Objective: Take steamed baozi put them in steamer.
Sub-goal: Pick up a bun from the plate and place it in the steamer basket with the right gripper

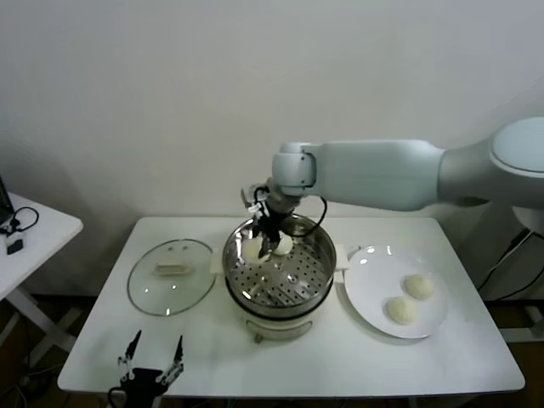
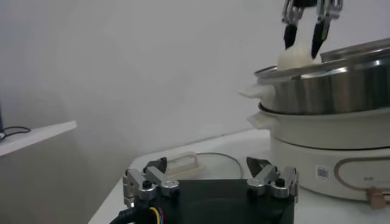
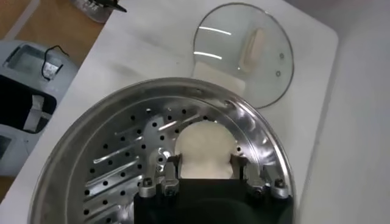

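Step in hand: a bun (image 1: 254, 247) is being carried into the steamer (image 1: 316, 274) by the right claw (image 1: 269, 246), judged from how it hangs over the far part of the basket.
Right claw: clenched on the bun, one finger on each side, as seen in the right wrist view (image 3: 206, 151).
Bun held: above the perforated floor, near the far wall, not yet resting on it.
Second bun: a pale round shape (image 1: 284, 245) is seen just beside the held one; whether it lies on the floor cannot be told.
Buns left: two (image 1: 418, 286) (image 1: 399, 310) are lying on the white plate (image 1: 365, 293), to the steamer's right.
Doing it well: the bun should be lowered until the floor carries it, clear of the wall and the neighbour, and only then let go; a soft bun is likely dented by a hard squeeze.
Left claw: released (image 1: 150, 356), parked low over the near edge of the surface (image 1: 425, 361).
Glass lid: flat on the surface (image 1: 170, 276), left of the steamer.
Writing: a small label on the steamer's base (image 2: 322, 172) is seen, but nothing can be read.
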You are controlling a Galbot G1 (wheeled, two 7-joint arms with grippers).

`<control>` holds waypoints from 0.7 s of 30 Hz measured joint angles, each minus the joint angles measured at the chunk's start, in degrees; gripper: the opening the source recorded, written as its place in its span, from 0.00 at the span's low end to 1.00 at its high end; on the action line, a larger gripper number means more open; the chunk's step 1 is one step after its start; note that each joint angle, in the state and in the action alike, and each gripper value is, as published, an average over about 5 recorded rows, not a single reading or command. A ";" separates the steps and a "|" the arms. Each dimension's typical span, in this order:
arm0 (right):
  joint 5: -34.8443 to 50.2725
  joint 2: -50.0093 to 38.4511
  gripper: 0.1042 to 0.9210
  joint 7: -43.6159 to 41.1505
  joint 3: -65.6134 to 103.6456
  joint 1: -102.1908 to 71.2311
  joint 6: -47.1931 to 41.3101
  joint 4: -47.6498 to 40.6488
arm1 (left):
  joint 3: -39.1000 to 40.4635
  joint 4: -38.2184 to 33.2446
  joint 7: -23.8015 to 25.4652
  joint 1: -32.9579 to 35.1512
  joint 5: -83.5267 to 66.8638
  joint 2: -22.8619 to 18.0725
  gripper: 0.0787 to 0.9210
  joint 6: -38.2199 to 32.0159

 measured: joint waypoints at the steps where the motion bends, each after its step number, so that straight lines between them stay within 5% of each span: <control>1: -0.17 0.26 0.57 0.15 0.04 -0.40 -0.07 -0.25 | 0.01 0.02 0.00 -0.01 0.03 0.00 0.88 0.00; 8: -1.15 1.65 0.58 1.56 0.66 -2.49 -0.55 -1.90 | 0.07 0.05 0.04 -0.09 0.11 0.00 0.88 0.00; 17: -1.28 1.47 0.84 2.16 1.27 -3.08 -0.73 -1.91 | -0.15 -0.16 0.03 0.15 0.09 0.00 0.88 -0.12; 21: -0.69 0.51 0.88 1.88 1.11 -2.50 -0.63 -0.87 | -0.20 -0.50 0.03 0.45 0.09 0.00 0.88 -0.15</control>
